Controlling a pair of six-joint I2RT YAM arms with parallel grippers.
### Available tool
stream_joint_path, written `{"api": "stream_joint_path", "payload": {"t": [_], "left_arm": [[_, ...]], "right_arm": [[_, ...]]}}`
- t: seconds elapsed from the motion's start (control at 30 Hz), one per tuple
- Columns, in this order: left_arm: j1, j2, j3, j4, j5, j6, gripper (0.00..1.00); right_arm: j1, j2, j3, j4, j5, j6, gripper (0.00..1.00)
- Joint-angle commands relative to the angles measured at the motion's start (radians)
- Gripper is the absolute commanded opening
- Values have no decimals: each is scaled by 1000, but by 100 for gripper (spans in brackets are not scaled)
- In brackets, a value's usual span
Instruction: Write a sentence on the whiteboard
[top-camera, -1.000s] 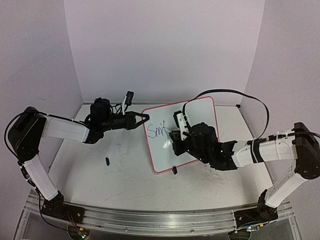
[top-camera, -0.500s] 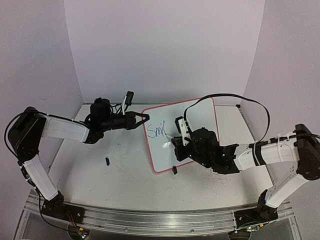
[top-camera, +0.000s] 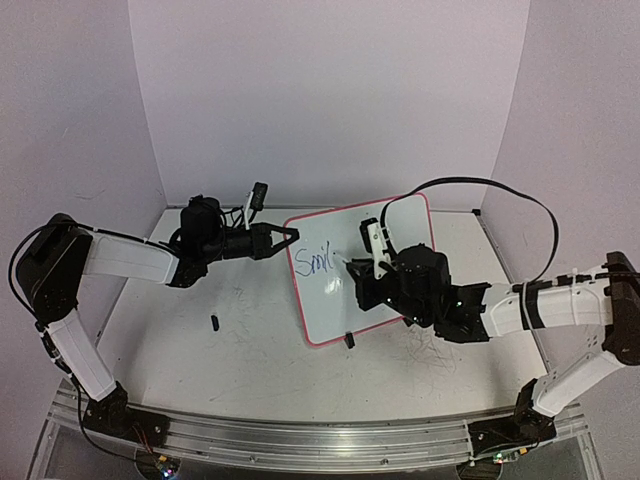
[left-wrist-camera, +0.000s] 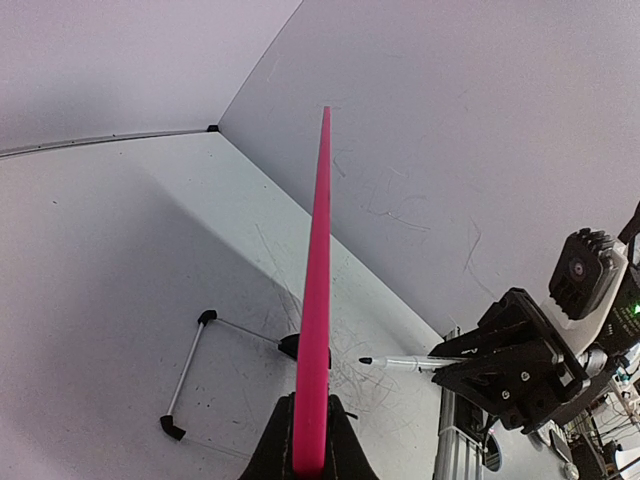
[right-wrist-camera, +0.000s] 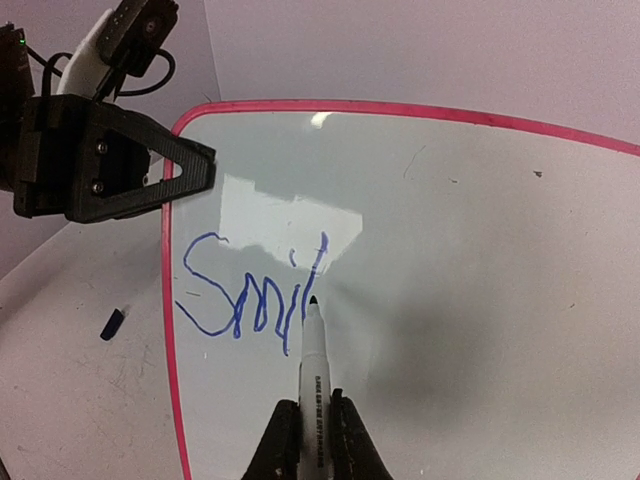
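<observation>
Moved: right pincer farther from left pincer | grip: clamped on pen, tip ahead hovering near sentence end | left pincer clamped on whiteboard rim

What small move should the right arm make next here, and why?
Probably shift the marker tip slightly right along the line and start an "e": the blue writing on the whiteboard reads only "Smil", and the tip hovers at the foot of the "l".
</observation>
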Motion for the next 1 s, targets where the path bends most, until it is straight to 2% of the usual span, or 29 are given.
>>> {"api": "stream_joint_path", "payload": {"t": [0.0,0.63,0.97], "left_arm": [[-31,-5,8,-52,29,38,0],[-32,-6,8,-51,29,38,0],[-31,-3,8,-51,28,39,0]], "right_arm": [[-6,30,24,31,4,-17,0],[-23,73,20,54,-1,-22,0],[-23,68,11,41,60,-6,0]]}}
